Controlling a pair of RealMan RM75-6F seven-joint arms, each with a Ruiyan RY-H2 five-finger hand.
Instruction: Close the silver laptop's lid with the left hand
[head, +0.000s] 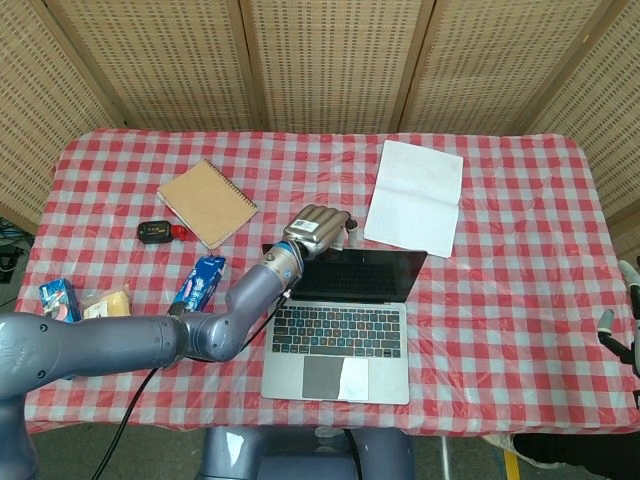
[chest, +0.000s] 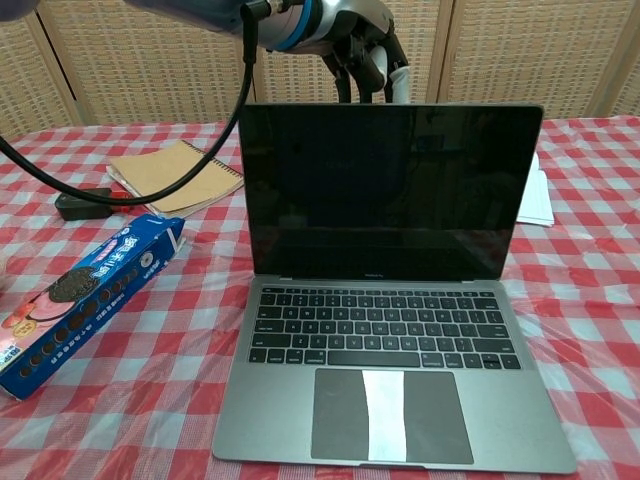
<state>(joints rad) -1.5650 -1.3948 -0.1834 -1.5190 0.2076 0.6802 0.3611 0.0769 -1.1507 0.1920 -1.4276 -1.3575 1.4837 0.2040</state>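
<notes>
Left hand (head: 317, 229) sits behind the top edge of the silver laptop's lid (chest: 388, 190), its fingers (chest: 385, 72) curled down over the back of that edge, holding nothing. The silver laptop (head: 340, 330) stands open near the table's front edge. Left of it lies a blue cookie box (chest: 85, 297), its contents unseen. Right hand (head: 627, 320) hangs at the far right edge, fingers spread.

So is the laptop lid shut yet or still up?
Still up. The laptop's dark screen stands over the exposed keyboard, and the left hand sits at the lid's top edge.
</notes>
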